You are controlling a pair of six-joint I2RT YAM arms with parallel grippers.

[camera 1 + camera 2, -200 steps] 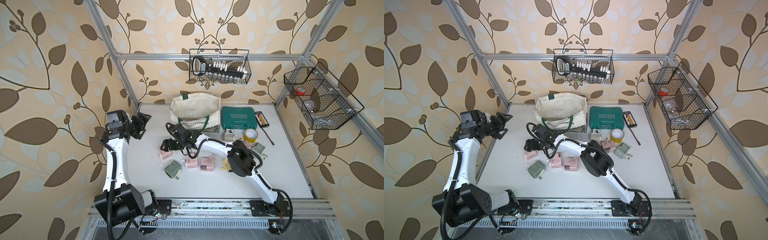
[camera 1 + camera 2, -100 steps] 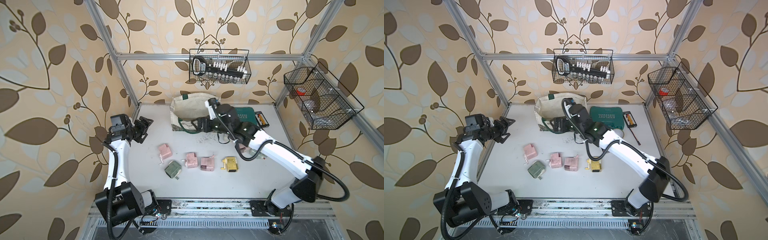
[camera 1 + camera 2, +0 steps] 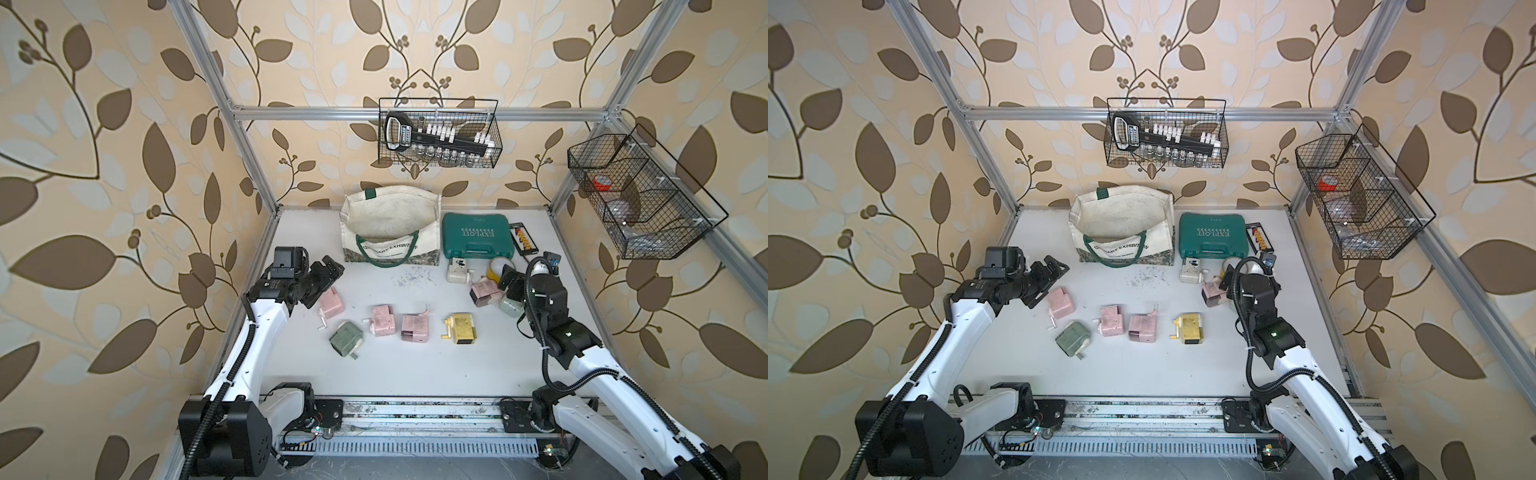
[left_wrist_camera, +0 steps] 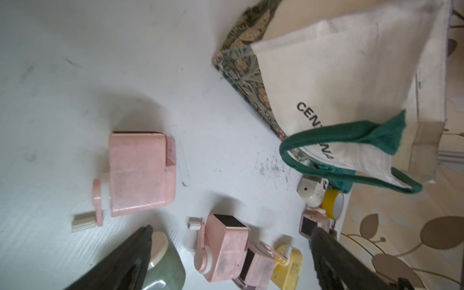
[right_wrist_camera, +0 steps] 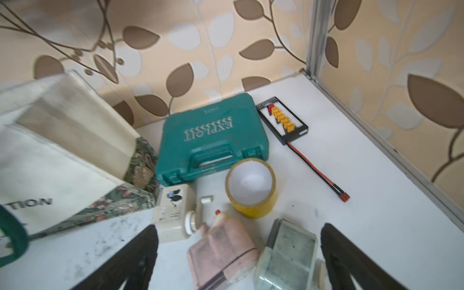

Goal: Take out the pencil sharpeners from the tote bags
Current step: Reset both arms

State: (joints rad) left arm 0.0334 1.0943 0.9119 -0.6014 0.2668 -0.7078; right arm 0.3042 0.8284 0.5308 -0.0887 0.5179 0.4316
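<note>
both hands are spread wide and hold nothing: the left hand (image 3: 326,280) hangs beside a pink sharpener (image 3: 331,303), the right hand (image 3: 510,286) over the pink and green pair (image 3: 484,293) by the tape (image 3: 496,268). eight sharpeners (image 3: 382,320) lie on the counter (image 3: 415,374). the tote (image 3: 388,216) stands open and looks empty (its floor is partly hidden). best to peer into its mouth before stopping, clear of the handle (image 4: 339,131). half a second ago the right arm reached to the tote; now it is back on its own side.

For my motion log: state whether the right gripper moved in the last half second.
Yes. The right gripper left the tote bag and swung past the teal case to the yellow tape roll.
</note>
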